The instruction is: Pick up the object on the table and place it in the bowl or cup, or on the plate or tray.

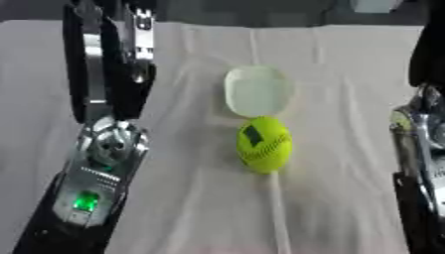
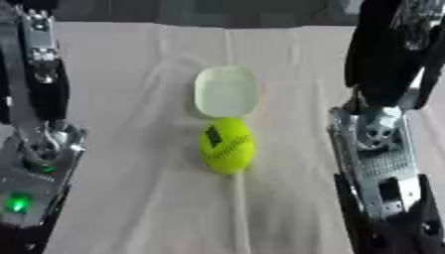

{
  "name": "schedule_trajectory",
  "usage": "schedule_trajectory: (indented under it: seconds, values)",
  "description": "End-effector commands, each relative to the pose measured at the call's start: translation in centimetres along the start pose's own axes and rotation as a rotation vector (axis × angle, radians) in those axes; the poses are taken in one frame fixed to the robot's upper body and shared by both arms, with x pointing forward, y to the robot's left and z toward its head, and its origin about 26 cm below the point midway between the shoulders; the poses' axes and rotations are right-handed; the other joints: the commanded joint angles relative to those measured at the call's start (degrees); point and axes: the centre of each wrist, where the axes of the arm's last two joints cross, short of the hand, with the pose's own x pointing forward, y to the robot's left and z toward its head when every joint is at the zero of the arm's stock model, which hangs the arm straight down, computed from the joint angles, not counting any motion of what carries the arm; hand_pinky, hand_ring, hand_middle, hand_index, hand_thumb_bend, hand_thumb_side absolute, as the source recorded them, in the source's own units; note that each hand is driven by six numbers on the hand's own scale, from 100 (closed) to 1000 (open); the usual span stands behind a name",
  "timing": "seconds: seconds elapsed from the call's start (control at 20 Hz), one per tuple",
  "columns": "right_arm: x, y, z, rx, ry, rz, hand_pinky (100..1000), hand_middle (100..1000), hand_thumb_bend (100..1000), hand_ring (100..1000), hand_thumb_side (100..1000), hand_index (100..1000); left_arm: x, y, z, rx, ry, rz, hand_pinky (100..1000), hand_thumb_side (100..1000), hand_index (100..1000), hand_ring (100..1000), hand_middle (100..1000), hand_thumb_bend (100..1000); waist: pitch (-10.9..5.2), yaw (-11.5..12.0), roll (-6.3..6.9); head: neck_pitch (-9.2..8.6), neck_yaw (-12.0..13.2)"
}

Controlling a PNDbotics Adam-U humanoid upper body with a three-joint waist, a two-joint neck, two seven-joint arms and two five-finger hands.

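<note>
Wrinkled white cloth (image 1: 330,198) covers the table, a raised crease running down its middle. Nearest on it lies a bright yellow-green ball with curved stitching and a dark square label (image 1: 263,144), whose writing cannot be read. Just behind the ball, about touching it, stands a pale translucent plastic bowl (image 2: 226,92) with nothing visible inside. Black and silver left hand (image 1: 109,64) and right hand (image 2: 391,49) flank them, fingers straight, pointing away, holding nothing.

Head stereo pair, looking steeply down, close, both sharing ball (image 1: 264,144) and cloth (image 1: 347,173)
</note>
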Motion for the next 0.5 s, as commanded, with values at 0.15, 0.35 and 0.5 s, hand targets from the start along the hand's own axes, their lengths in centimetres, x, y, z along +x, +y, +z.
schedule_trajectory:
  seconds: [0.15, 0.35, 0.5]
  values:
    - [0.0, -0.4, -0.1, 0.008, -0.009, 0.023, 554, 829, 100, 836, 944, 868, -0.1, 0.7, -0.1, -0.060, -0.009, -0.041, 725, 873, 868, 686, 951, 293, -1.55, -0.1, 0.00, 0.91, 0.6]
    - [-0.3, -0.6, 0.4, 0.030, 0.013, 0.036, 552, 828, 100, 836, 944, 868, -0.8, 2.1, 0.2, -0.265, 0.008, -0.181, 690, 767, 846, 664, 953, 411, -2.39, -0.3, 0.58, 2.41, 1.0]
    - [-0.6, -0.6, 0.7, 0.045, 0.025, 0.040, 550, 827, 100, 836, 941, 868, -1.3, 3.4, -0.1, -0.465, 0.015, -0.268, 690, 762, 854, 672, 956, 450, -2.75, -0.4, 1.03, 4.03, 1.5]
